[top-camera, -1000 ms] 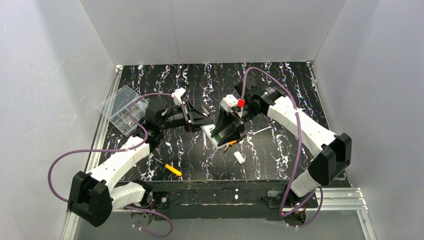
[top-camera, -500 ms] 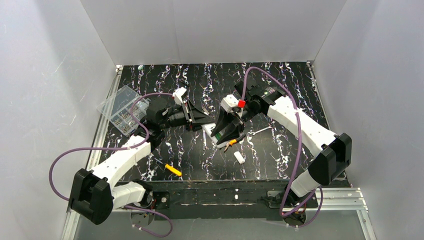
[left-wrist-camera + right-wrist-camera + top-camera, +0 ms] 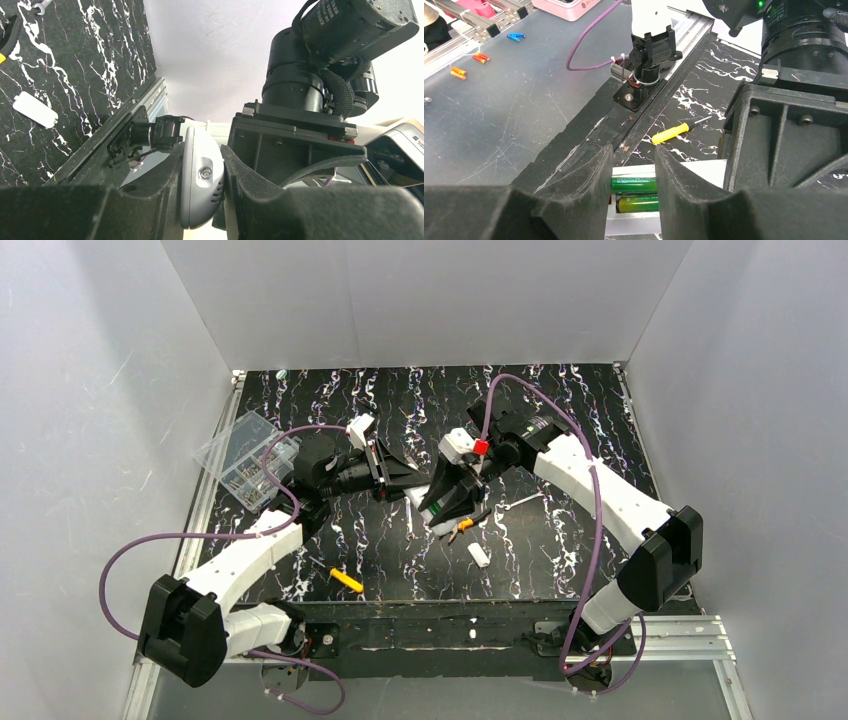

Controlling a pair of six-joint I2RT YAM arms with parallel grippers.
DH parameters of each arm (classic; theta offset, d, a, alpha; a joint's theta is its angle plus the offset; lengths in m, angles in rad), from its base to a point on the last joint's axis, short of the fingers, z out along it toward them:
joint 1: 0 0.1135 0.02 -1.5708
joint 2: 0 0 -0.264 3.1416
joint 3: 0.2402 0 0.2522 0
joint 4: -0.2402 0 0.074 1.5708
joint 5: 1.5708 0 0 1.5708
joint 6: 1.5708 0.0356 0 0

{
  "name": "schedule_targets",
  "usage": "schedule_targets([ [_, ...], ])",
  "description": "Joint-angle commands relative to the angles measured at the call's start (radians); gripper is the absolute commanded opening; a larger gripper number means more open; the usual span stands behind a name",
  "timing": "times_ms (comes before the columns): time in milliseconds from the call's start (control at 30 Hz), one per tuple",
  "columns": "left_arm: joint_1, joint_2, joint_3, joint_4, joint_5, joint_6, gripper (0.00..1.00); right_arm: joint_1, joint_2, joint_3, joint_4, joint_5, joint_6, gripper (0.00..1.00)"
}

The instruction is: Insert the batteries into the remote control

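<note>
Right gripper (image 3: 634, 150), half open and empty, hangs just above the batteries (image 3: 634, 185) (lying crossways under it); left gripper (image 3: 201, 152) pinches the remote control (image 3: 199, 195).

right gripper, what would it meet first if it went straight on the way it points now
Probably the batteries lying in the remote control, straight ahead between the fingers of the right gripper; depth is unclear.
</note>
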Motion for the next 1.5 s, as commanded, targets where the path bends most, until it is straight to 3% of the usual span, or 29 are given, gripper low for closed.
schedule_targets([
  [0,-0.012,-0.021,0.066,0.125,0.070,-0.043,0.00,0.003,-0.008,-0.028,0.074,0.047,0.034,0.41],
  [433,-0.014,-0.022,0.077,0.134,0.073,-0.049,0.00,0.003,-0.001,-0.093,0.091,0.062,0.039,0.27],
  [833,-0.029,0.024,0.100,0.235,0.090,-0.126,0.00,0.003,-0.026,-0.168,0.267,0.135,0.120,0.14],
  [1200,-0.031,0.004,0.114,0.200,0.102,-0.107,0.00,0.002,-0.025,-0.215,0.466,0.176,0.224,0.13],
  [1467,-0.032,0.006,0.110,0.199,0.107,-0.094,0.00,0.002,-0.035,-0.186,0.456,0.158,0.242,0.13],
])
